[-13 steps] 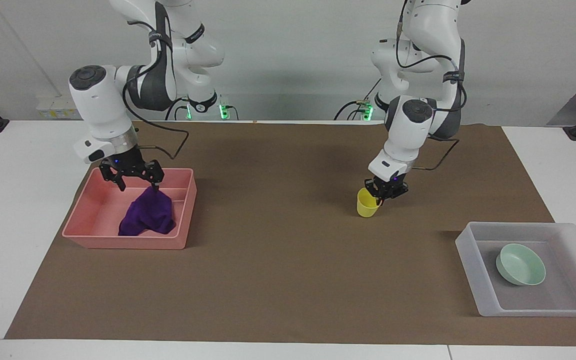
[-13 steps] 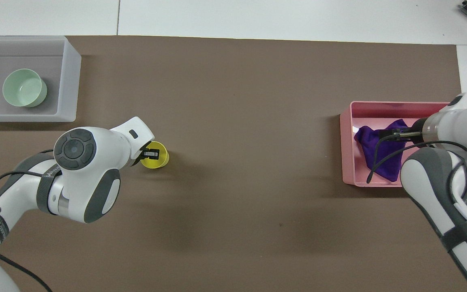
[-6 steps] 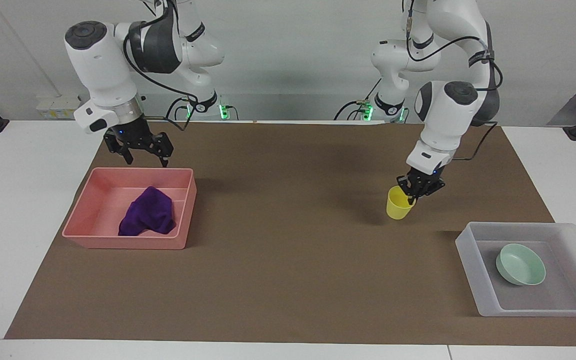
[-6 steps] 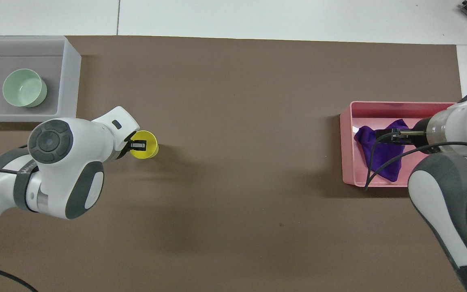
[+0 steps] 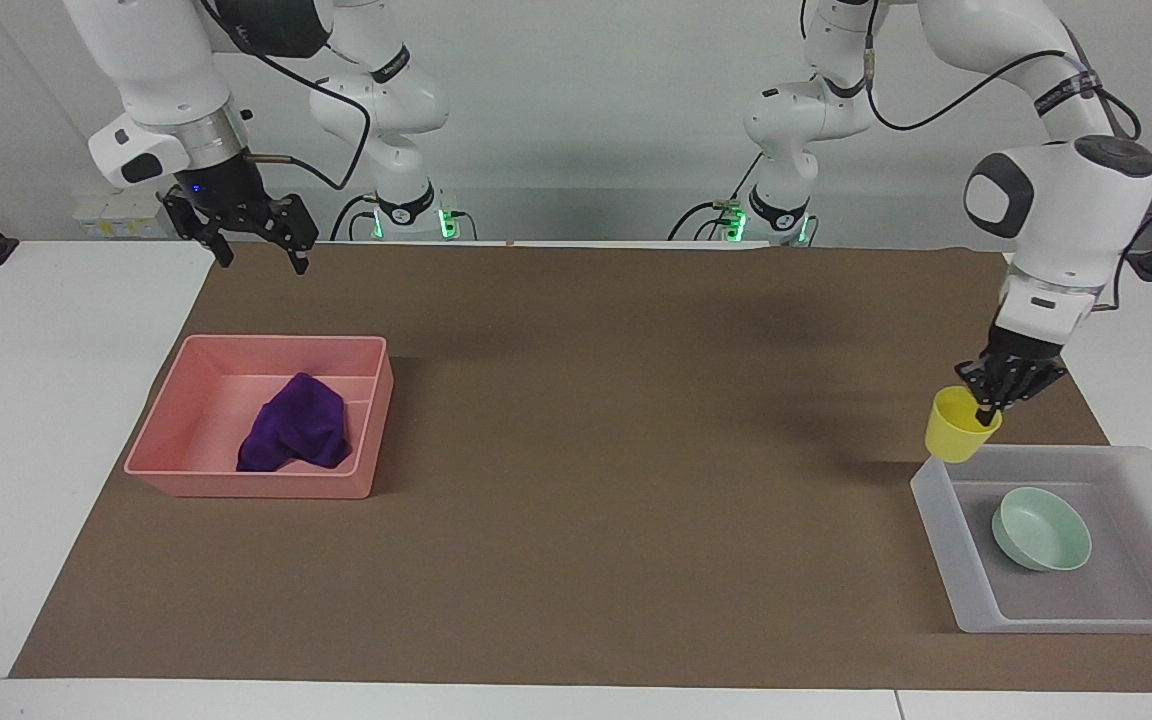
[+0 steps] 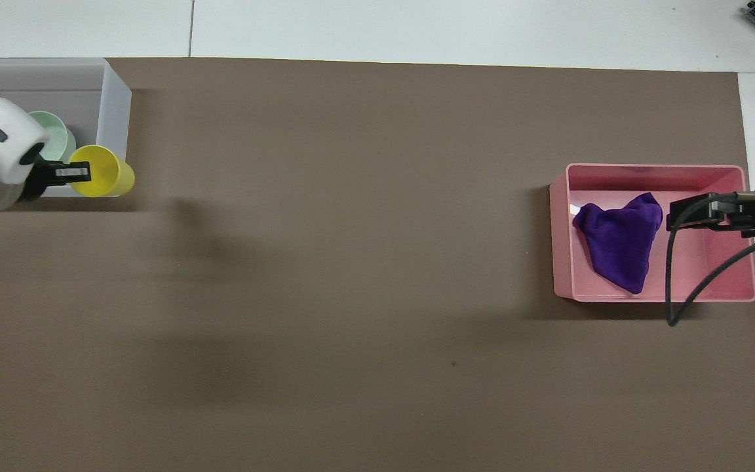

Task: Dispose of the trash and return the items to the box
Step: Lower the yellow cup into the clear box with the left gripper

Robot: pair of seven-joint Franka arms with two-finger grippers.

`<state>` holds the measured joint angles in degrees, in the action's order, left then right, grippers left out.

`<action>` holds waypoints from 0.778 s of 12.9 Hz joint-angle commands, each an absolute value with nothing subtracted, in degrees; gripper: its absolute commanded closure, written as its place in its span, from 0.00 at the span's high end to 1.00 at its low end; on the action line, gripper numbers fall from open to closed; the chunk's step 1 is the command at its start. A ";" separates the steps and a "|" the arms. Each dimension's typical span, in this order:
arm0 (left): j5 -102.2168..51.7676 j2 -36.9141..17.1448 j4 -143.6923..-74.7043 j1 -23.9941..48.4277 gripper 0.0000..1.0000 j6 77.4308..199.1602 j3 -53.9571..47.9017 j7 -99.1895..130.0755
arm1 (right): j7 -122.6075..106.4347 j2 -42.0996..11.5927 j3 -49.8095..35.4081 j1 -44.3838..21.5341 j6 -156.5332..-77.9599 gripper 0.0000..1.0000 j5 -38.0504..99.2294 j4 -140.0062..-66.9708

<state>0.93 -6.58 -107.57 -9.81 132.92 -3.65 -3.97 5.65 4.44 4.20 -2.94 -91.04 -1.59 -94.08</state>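
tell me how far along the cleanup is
Done: the bunched purple cloth lies in the pink bin, and the mint-green bowl sits in the frosted white tray. In hand: the left gripper holds the yellow plastic cup over the tray's corner. Left: setting it inside. The right gripper hangs open.

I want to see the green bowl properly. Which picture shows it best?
The facing view: the green bowl sits fully visible in the box. In the overhead view, the left gripper, carrying the yellow cup, and its arm hide most of it.
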 commanded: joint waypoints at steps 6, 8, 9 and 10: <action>-1.23 -22.84 -92.55 -19.33 0.00 132.01 -4.48 -11.94 | 5.19 5.80 4.04 -2.63 -90.08 1.00 -1.76 -94.30; -2.02 -25.04 -92.46 -19.86 0.00 133.67 -4.66 -12.39 | 5.27 6.06 3.87 -2.73 -90.18 1.00 -1.76 -94.83; -2.98 -25.74 -92.46 -19.78 0.00 135.33 -4.66 -12.39 | 5.19 6.15 3.87 -2.38 -89.83 1.00 -1.76 -95.01; -3.25 -26.10 -92.90 -19.78 0.00 136.13 -4.66 -12.39 | 5.27 6.24 3.87 -2.37 -89.65 1.00 -1.76 -95.18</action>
